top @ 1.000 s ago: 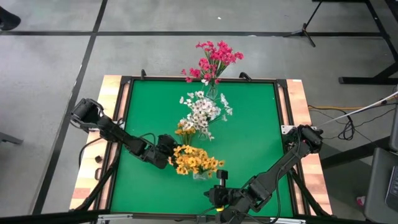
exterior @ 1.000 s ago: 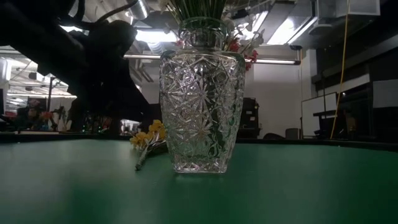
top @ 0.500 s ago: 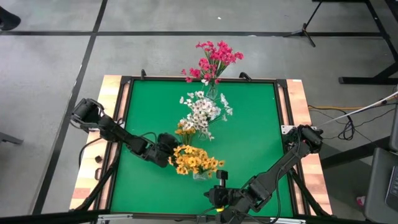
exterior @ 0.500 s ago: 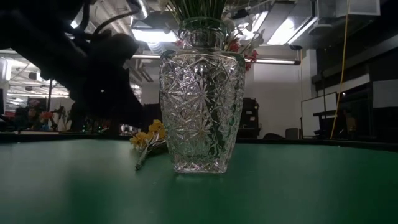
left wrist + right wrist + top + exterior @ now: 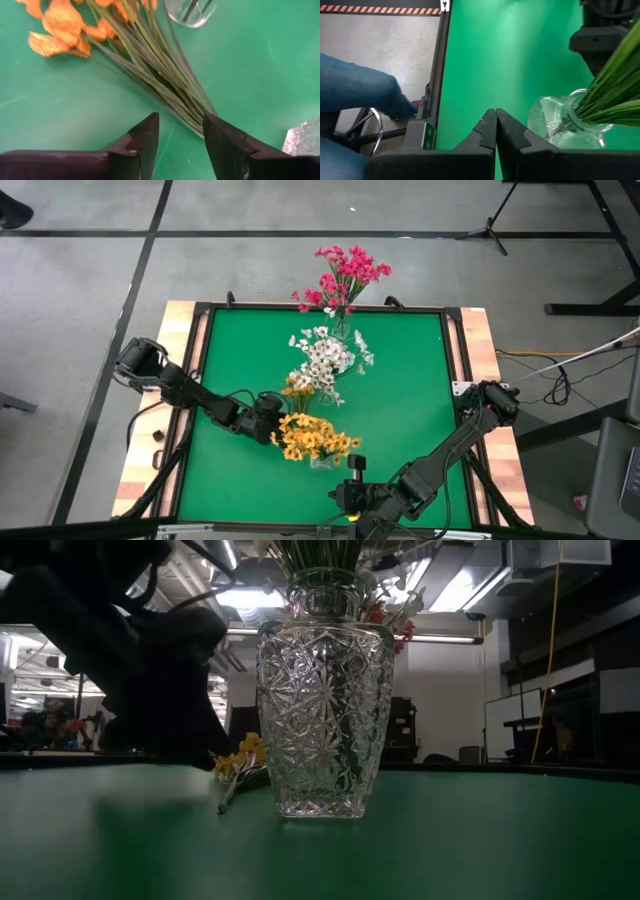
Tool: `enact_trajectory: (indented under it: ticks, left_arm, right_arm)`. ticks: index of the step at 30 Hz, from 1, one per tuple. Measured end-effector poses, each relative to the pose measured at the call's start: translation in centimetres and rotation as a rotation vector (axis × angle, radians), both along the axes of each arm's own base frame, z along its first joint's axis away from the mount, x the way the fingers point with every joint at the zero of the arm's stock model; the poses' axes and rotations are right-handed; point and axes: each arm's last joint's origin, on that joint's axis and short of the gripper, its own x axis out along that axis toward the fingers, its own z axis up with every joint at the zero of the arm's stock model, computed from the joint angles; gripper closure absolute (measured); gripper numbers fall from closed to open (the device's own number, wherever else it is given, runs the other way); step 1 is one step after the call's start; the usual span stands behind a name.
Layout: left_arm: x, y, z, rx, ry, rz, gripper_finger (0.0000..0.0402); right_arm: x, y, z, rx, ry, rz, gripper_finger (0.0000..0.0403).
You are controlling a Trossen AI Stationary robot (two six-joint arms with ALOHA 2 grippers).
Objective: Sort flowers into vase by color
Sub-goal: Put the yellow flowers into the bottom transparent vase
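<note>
A loose bunch of yellow-orange flowers (image 5: 297, 388) lies flat on the green table, blossoms toward the far edge; it also shows in the low view (image 5: 238, 762). Its cut stem ends (image 5: 197, 120) lie just ahead of my left gripper (image 5: 180, 125), which is open, with one finger on either side and not touching them. In the high view that gripper (image 5: 274, 408) is left of the near glass vase (image 5: 322, 710), which holds yellow-orange flowers (image 5: 315, 442). My right gripper (image 5: 495, 117) is shut and holds nothing, near the table's front edge (image 5: 352, 470).
A vase of white flowers (image 5: 322, 358) stands mid-table and a vase of pink flowers (image 5: 345, 275) at the far edge. A glass vase's base (image 5: 192, 10) sits just beyond the lying bunch. A person's blue-clad leg (image 5: 355, 95) shows beside the table. Green surface lies free on the right.
My left gripper has turned and dipped toward the table, closing in on the stem ends of the lying yellow-orange bunch. The bunch and the vases have stayed where they were.
</note>
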Motion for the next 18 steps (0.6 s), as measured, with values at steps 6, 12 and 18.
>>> enact_trajectory:
  ticks: [6, 12, 18]
  left_arm:
    - [0.4, 0.9, -0.1, -0.057, 0.016, 0.012, 0.0210]
    - [0.7, 1.9, 0.0, -0.089, 0.001, 0.068, 0.0201]
    - [1.4, 2.1, -1.2, -0.110, -0.015, 0.092, 0.0203]
  right_arm:
    - [0.0, 0.0, 0.0, 0.007, 0.007, 0.008, 0.0400]
    - [0.0, 0.0, 0.0, 0.001, 0.009, 0.012, 0.0400]
    - [0.0, 0.0, 0.0, -0.014, 0.008, 0.026, 0.0400]
